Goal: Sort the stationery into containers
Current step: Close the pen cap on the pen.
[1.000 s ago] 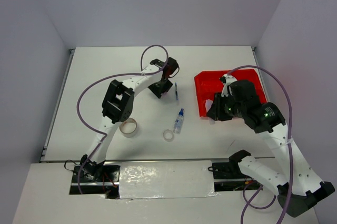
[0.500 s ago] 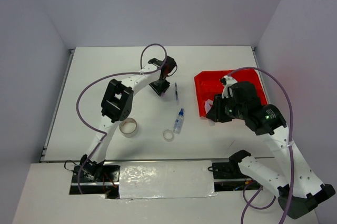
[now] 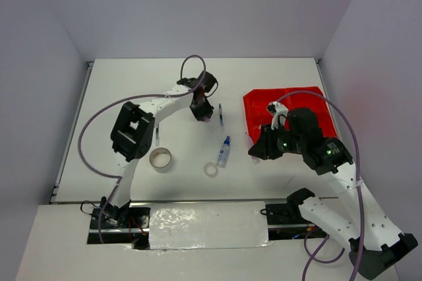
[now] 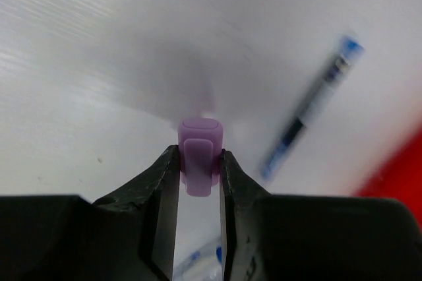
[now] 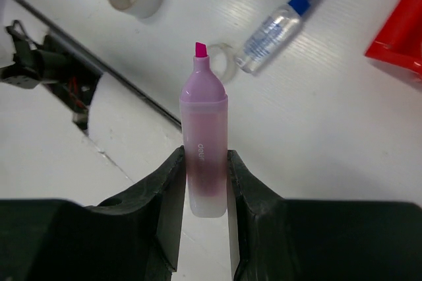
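Nearest the bases, the small clear tape ring point(image 3: 211, 169) and, to its left, the beige tape roll point(image 3: 160, 158) are seen lying loose on the table point(image 3: 132, 90), not yet sorted. The blue-capped bottle point(image 3: 225, 151) is laid just beyond the ring, its base almost touching it. To the right at approx. the same depth, the right gripper point(image 5: 204, 159) is held over the table just off the tray's near-left corner. Its fingers are pinched on the lower barrel of a pink highlighter point(image 5: 204, 106), which is uncapped w/ the tip bared. Farther off, mid-table, the left gripper point(image 4: 198, 162) is clamped on a small lilac cap point(image 4: 200, 132), seemingly off the surface, w/ a dark pen point(image 4: 310, 113) lying just to its right. At far right the red tray point(image 3: 264, 99) is placed; its contents can't be made out. Step in hand, prob.: recapping the highlighter before it's put in the tray. For the next move, as judged, the two grippers must be drawn toward each other, w/ the cap lined up on the tip axis and pushed on square, since a skewed push could slip the barrel.
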You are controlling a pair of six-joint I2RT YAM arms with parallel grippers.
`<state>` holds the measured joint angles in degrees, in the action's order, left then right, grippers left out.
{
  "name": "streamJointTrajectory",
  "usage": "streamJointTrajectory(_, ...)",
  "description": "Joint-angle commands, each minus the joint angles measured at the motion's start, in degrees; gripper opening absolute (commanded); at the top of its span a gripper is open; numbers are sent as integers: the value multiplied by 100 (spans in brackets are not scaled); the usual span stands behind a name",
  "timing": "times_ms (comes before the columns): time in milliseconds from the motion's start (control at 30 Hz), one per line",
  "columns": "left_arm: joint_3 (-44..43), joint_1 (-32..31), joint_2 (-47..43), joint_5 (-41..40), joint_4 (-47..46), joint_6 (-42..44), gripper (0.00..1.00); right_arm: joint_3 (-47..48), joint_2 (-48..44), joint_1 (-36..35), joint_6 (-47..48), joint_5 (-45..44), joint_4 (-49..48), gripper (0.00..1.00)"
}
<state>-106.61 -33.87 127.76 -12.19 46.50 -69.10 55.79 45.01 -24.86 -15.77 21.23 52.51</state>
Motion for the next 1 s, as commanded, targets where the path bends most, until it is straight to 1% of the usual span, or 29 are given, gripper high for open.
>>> streamJointTrajectory(0, 672, -85, -1515, 977, -1457, 950, 0, -295, -282, -1, -21, 984, -952, 0)
streamJointTrajectory(33, 894, -94, -2092, 1155, -2016, 1003, 0, -366, -309, -18, -127, 1171, -1310, 0)
streamJointTrajectory(67, 1096, -94, -2367, 1366, -2344, 1056, 0, -445, -335, -36, -267, 1355, -1514, 0)
streamJointTrajectory(100, 1542, -102, -2666, 1559, -2652, 1074, 0, -585, -362, -54, -625, 1488, -1733, 0)
streamJointTrajectory(133, 1790, -111, -3252, 1909, -3351, 1057, 0, -648, -414, -89, -820, 1524, -2144, 0)
streamJointTrajectory(167, 2280, -103, -3536, 2096, -3784, 1030, 0, -727, -449, -167, -1231, 1489, -2340, 0)
streamJointTrajectory(200, 2485, -111, -4079, 2393, -4180, 1013, 0, -762, -545, -229, -1453, 1367, -2803, 0)
streamJointTrajectory(233, 2687, -129, -4354, 2535, -4959, 978, 0, -806, -607, -273, -1664, 1314, -3069, 0)
streamJointTrajectory(267, 3054, -129, -4826, 2807, -5358, 873, 0, -867, -669, -395, -2101, 1244, -3332, 0)
streamJointTrajectory(300, 3215, -120, -5023, 2949, -6145, 802, 0, -885, -730, -484, -2515, 1138, -3875, 0)
streamJointTrajectory(333, 3338, -129, -5216, 3063, -6153, 758, 0, -886, -722, -554, -2519, 1103, -4141, 0)
streamJointTrajectory(367, 3383, -129, -5374, 3160, -6649, 775, 0, -842, -687, -764, -2823, 1085, -4370, 0)
streamJointTrajectory(400, 3296, -129, -5620, 3265, -6706, 854, 0, -694, -591, -853, -3026, 1041, -4781, 0)
streamJointTrajectory(433, 3017, -146, -5700, 3371, -6689, 1011, 0, -614, -529, -993, -3107, 971, -4968, 0)
streamJointTrajectory(467, 2866, -146, -5814, 3511, -6741, 1056, 0, -526, -477, -1281, -3177, 857, -5222, 0)
streamJointTrajectory(500, 2743, -146, -5850, 3904, -6811, 1074, 0, -282, -337, -1441, -3230, 612, -5303, 0)
streamJointTrajectory(533, 2524, -146, -5885, 4108, -7038, 1013, 0, -140, -248, -1564, -3248, 506, -5426, 0)
streamJointTrajectory(600, 2347, -146, -5938, 4564, -7189, 864, 0, 211, -38, -1933, -3283, 269, -5689, 0)
streamJointTrajectory(667, 2355, -138, -6079, 4786, -7611, 723, 0, 344, 42, -2205, -3327, 153, -6136, 0)
streamJointTrajectory(733, 2452, -138, -6175, 5058, -7805, 600, 3, 651, 252, -2268, -3389, 153, -6192, 0)
streamJointTrajectory(800, 2487, -138, -6272, 5313, -7823, 643, 3, 1045, 393, -2365, -3284, 223, -6034, 0)
streamJointTrajectory(867, 2504, -146, -6395, 5358, -7500, 757, 1, 1179, 447, -2479, -3178, 118, -5963, 0)
streamJointTrajectory(967, 2689, -138, -6615, 5323, -7375, 836, 1, 1408, 569, -2611, -2950, 214, -5805, 0)
